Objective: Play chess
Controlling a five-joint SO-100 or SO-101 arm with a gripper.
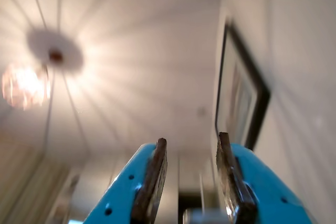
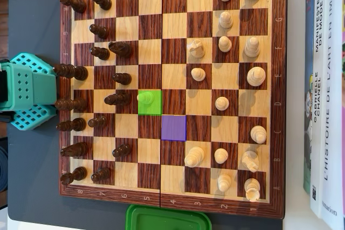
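Note:
In the overhead view a wooden chessboard (image 2: 108, 191) lies with dark pieces (image 2: 99, 52) along its left side and light pieces (image 2: 252, 47) on its right. A light pawn (image 2: 144, 97) stands on a green-marked square (image 2: 153, 107). A purple-marked square (image 2: 173, 127) next to it holds nothing. The teal arm (image 2: 27, 91) sits folded at the board's left edge. In the wrist view my gripper (image 1: 192, 138) points up at the ceiling, its blue jaws open with nothing between them. The board is out of sight in that view.
A green lid (image 2: 167, 219) lies just below the board's lower edge. Books (image 2: 323, 95) lie along the right side. In the wrist view a ceiling lamp (image 1: 25, 85) and a framed picture (image 1: 241, 93) on the wall show.

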